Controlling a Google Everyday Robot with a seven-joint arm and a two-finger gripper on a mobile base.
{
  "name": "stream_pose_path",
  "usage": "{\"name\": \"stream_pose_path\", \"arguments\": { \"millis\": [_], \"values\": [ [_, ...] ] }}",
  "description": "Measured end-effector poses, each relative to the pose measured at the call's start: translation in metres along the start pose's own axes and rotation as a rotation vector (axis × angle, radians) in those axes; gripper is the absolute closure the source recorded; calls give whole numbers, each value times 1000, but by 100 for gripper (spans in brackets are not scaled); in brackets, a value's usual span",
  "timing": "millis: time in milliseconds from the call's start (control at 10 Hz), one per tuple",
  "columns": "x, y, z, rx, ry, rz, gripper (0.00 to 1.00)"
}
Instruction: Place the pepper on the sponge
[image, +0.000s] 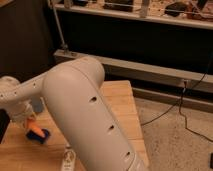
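The small orange pepper (34, 131) hangs over the left of the wooden table (120, 105), above the dark-blue sponge (41, 136). The sponge shows as a flat pad under and to the right of the pepper. My gripper (21, 116) sits right above the pepper's left end, at the end of the white arm (80, 110) that fills the middle of the camera view. The gripper still grips the pepper.
A white oblong object (67, 160) lies near the table's front edge, beside the arm. A dark thing (3, 125) stands at the far left edge. Behind the table runs a metal rail and shelf (150, 65); cables (185, 115) trail over the floor to the right.
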Motion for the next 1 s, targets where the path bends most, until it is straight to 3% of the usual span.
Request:
{"name": "stream_pose_path", "arguments": {
  "millis": [400, 1000],
  "values": [
    [3, 2, 12, -38, -3, -30, 100],
    [13, -10, 38, -46, 98, -29, 100]
  ]
}}
